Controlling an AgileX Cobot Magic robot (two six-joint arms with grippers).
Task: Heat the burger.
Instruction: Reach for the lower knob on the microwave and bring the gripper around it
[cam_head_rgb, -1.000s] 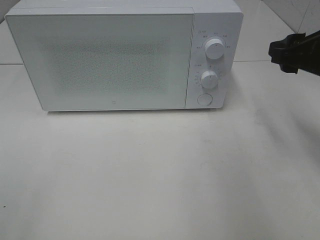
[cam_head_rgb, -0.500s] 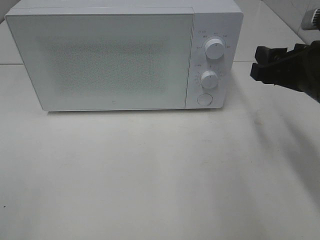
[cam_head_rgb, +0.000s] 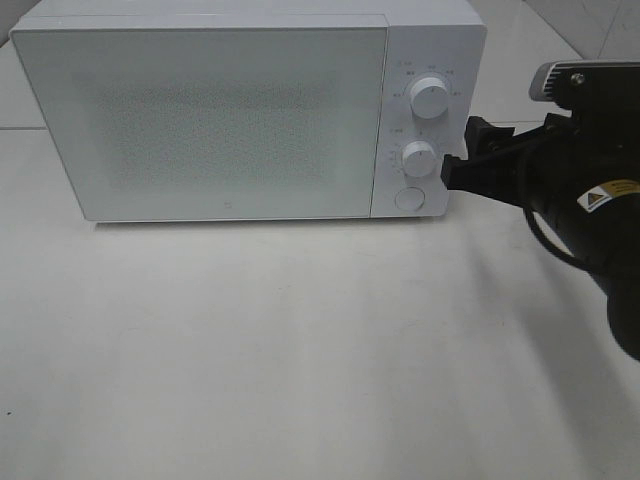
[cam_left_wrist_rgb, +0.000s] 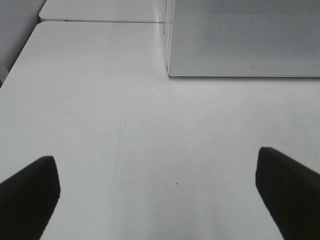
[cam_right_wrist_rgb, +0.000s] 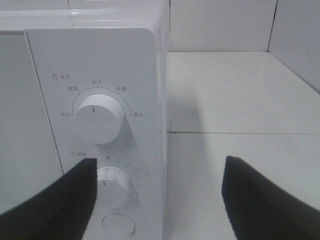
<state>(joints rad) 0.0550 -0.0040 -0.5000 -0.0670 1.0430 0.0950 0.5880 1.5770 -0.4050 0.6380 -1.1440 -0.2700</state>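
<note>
Right fingers (cam_right_wrist_rgb: 55, 205): spread, just beside the lower dial (cam_head_rgb: 419, 158); we judge, to set heating time.
Left fingers (cam_left_wrist_rgb: 30, 200): open, parked over table (cam_left_wrist_rgb: 125, 125).
Microwave (cam_head_rgb: 200, 120): door shut.

Microwave (cam_head_rgb: 432, 45) interior hidden behind door (cam_head_rgb: 200, 120); dial labels (cam_head_rgb: 428, 70) unreadable in exterior high view; right arm (cam_head_rgb: 590, 215) cropped at edge.

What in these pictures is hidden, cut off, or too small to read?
Exterior high: burger not seen; the closed frosted microwave door hides the inside.
Exterior high: dial labels too small to read.
Left wrist: left hand cut by the picture's edge; only fingertips show.
</note>
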